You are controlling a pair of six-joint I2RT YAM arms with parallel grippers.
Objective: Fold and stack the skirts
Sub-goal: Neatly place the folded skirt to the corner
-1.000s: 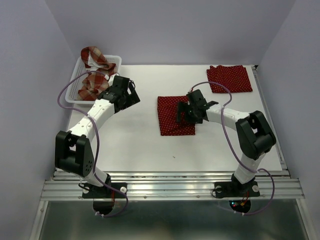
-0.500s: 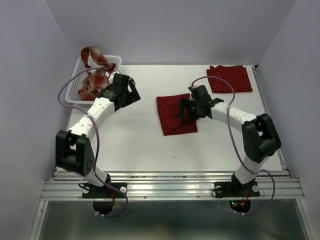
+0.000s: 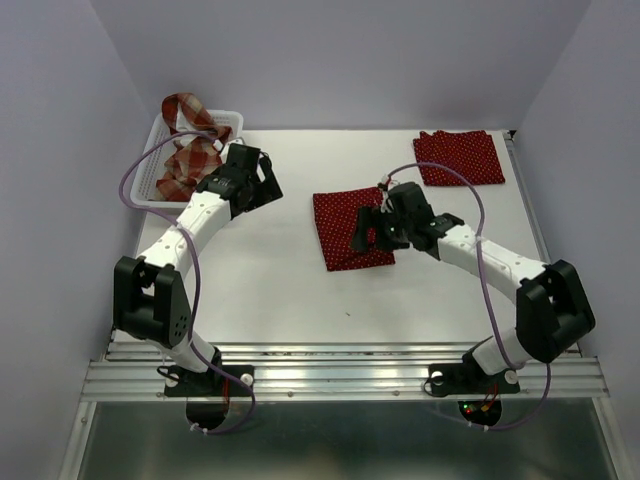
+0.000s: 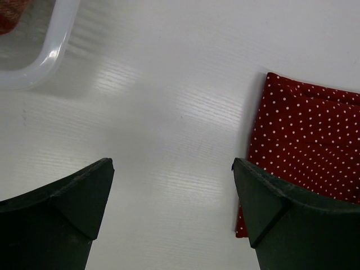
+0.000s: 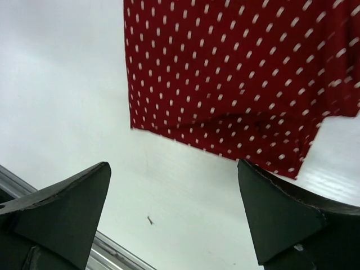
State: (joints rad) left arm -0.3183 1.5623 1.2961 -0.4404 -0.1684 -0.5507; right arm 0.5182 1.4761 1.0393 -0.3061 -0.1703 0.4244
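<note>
Top view: right end effector point(image 3: 373, 231) covers middle dotted skirt point(image 3: 340, 228) right edge; plaid skirt point(image 3: 180, 165) partly hidden inside basket point(image 3: 152, 140).

White lattice basket point(image 3: 155, 140) at the table's far-left corner; its rounded rim corner point(image 4: 53, 53) shows in the left wrist view. White table point(image 3: 290, 290), matte, with a tiny dark speck point(image 3: 348, 313) near the front middle. Ribbed aluminium rail point(image 3: 340, 370) along the near edge. Pale lilac walls point(image 3: 340, 60) on three sides.
</note>
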